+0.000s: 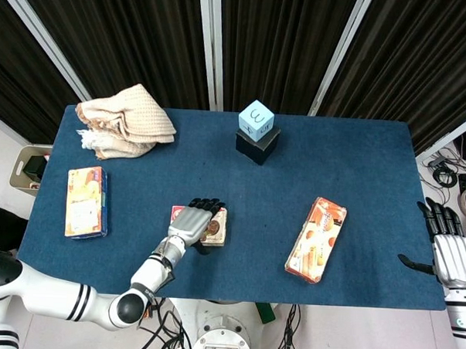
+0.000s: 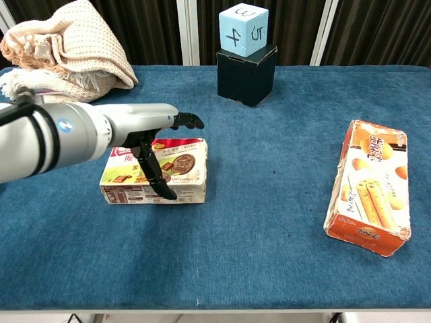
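Left hand (image 1: 194, 221) hovers spread over the biscuit box (image 2: 176, 168) near the tabletop's (image 1: 256, 183) front edge, fingers released, grasping nothing. Right hand (image 1: 451, 253) hangs open off the right edge. A shallow grip could skid the box forward.
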